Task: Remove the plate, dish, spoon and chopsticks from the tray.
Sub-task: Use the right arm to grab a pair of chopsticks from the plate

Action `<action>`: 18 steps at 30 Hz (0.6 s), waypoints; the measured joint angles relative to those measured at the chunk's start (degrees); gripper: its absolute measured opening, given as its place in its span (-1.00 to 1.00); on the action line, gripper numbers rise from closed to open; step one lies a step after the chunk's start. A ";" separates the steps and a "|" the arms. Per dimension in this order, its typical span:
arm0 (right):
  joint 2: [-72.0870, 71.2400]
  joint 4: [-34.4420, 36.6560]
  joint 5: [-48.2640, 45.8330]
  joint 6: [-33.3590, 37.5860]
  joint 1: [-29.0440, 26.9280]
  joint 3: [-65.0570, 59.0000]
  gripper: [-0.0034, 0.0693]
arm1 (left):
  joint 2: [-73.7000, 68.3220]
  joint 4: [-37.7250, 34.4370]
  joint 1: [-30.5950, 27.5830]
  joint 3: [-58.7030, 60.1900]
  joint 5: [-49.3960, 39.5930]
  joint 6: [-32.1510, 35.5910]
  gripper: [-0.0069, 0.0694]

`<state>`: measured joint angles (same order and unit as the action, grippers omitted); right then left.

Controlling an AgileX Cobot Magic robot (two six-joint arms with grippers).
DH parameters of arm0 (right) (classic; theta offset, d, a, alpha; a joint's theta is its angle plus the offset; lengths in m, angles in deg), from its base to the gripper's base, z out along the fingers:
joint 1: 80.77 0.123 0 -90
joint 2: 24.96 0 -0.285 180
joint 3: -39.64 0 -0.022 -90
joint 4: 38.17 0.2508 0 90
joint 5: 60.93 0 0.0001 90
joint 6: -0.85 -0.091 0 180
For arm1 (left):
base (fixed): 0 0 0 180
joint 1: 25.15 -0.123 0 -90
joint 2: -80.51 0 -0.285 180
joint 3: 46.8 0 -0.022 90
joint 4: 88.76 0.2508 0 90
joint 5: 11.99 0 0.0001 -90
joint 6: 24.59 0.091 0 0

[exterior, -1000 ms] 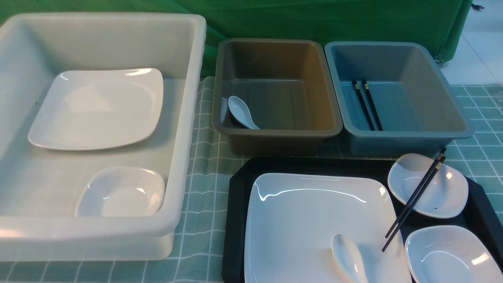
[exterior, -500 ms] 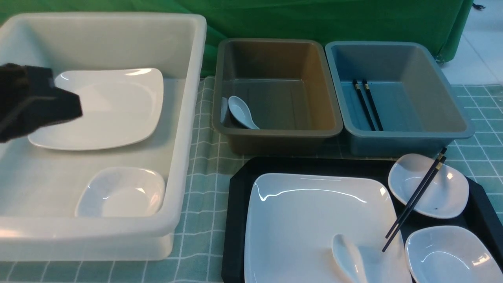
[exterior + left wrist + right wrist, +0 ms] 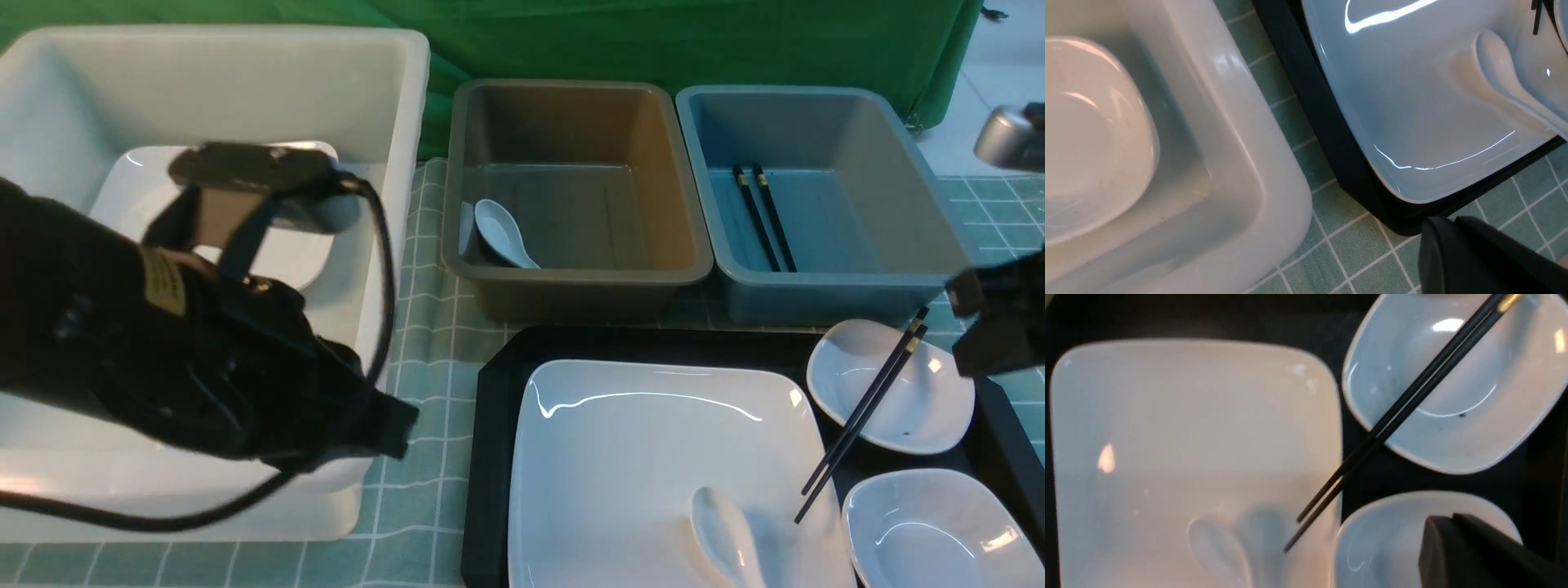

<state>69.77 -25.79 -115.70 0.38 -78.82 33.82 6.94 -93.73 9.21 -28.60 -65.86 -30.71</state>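
Note:
The black tray holds a large white plate with a white spoon lying on its near part. Black chopsticks slant from the far dish onto the plate's edge. A second dish sits nearer. My left gripper is shut and empty, above the checked cloth just left of the tray; in the left wrist view its tip is by the tray's corner. My right gripper, also shut and empty, hovers at the tray's right side, above the near dish.
A big white bin at the left holds another plate, partly hidden by my left arm. A brown bin holds a spoon. A blue bin holds chopsticks. Both bins stand right behind the tray.
My left arm has swung in from the left across the white bin toward the tray. My right arm has come into view at the right edge. The tableware has not moved.

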 joint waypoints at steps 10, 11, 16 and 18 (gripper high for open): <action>14.60 -0.55 3.04 -6.62 -0.55 3.20 0.67 | 0.00 2.36 0.00 0.00 -0.05 -0.05 -0.81; 15.16 -0.55 3.44 -6.98 -0.55 3.20 0.71 | 0.00 2.53 0.00 0.00 -0.05 -0.05 -0.81; 17.91 -0.55 6.64 -9.39 -0.55 3.20 0.68 | 0.00 3.68 0.00 0.00 0.00 -0.05 -0.80; 18.51 -0.55 7.51 -9.55 -0.55 3.20 0.63 | 0.00 4.27 0.00 0.00 0.04 -0.05 -0.80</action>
<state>88.27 -26.34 -108.20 -9.16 -79.38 37.02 6.94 -89.47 9.21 -28.60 -65.82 -30.76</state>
